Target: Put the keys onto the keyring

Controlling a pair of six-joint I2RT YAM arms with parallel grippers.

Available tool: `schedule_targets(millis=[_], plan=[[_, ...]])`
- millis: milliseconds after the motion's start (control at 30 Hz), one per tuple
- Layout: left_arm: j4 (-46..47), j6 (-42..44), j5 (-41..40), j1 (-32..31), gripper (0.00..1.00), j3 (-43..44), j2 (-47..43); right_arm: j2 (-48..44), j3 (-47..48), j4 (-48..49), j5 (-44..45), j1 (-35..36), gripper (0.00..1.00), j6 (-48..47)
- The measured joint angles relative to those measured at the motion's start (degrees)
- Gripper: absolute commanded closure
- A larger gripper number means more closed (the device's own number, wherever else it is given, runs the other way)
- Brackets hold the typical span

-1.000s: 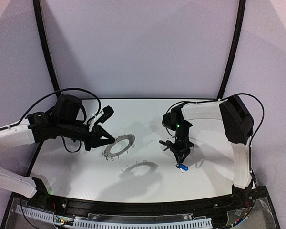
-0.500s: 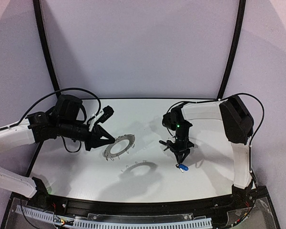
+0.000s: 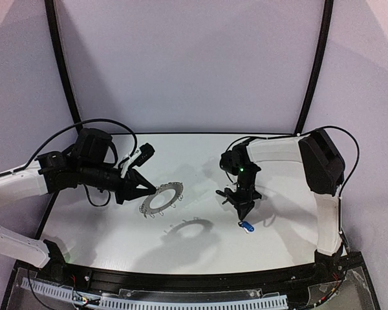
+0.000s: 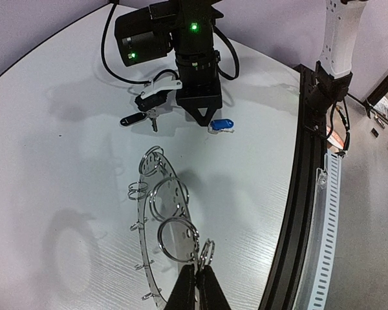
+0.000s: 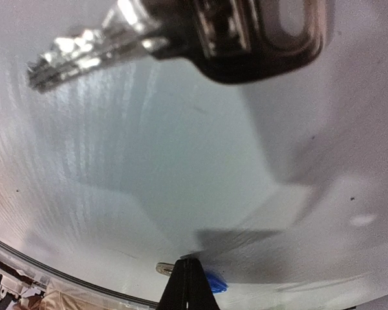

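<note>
My left gripper (image 3: 151, 190) is shut on the rim of the keyring (image 3: 176, 188), a flat grey disc with wire loops, and holds it tilted above the table. In the left wrist view my fingertips (image 4: 198, 279) pinch the keyring (image 4: 140, 226) by a small loop. My right gripper (image 3: 244, 212) points down, shut, with its tips just beside the blue key (image 3: 247, 225), which lies on the table. The blue key (image 5: 213, 282) shows behind the closed right gripper (image 5: 189, 268). The black key (image 4: 133, 119) is beside the right gripper (image 4: 204, 121). That black key (image 5: 258, 39) looms large and blurred.
The keyring's shadow (image 3: 189, 228) falls on the white table (image 3: 116, 232) below it. A black rail (image 4: 297, 194) runs along the table's near edge. Black cables loop off both arms.
My right gripper's jaws have closed and it has lifted slightly. The blue key still lies on the table. The left arm and keyring have not moved.
</note>
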Motion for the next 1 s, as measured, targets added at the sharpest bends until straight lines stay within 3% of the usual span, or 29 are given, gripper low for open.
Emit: schedule_targets(millis=[167,367,467,667,1000], plan=[[1.2,-0.2,0.0,0.0,0.99,0.0,0.1,-7.4,-3.6,8.5,1.2,0.0,1.0,0.6],[3.7,-0.7,0.7,0.0,0.99,0.1,0.8,-27.5,-11.5,22.9,0.5,0.2,1.0,3.0],[4.5,-1.1,2.0,0.0,0.99,1.2,3.0,-35.5,-15.5,34.6,-0.9,0.9,1.0,4.7],[6.0,-2.0,5.4,0.0,0.99,4.1,7.3,-39.9,-23.2,56.6,-3.5,2.9,1.0,6.7],[7.1,-2.5,8.2,0.0,0.99,7.5,9.6,-41.1,-30.6,86.8,-17.8,3.4,1.0,1.9]])
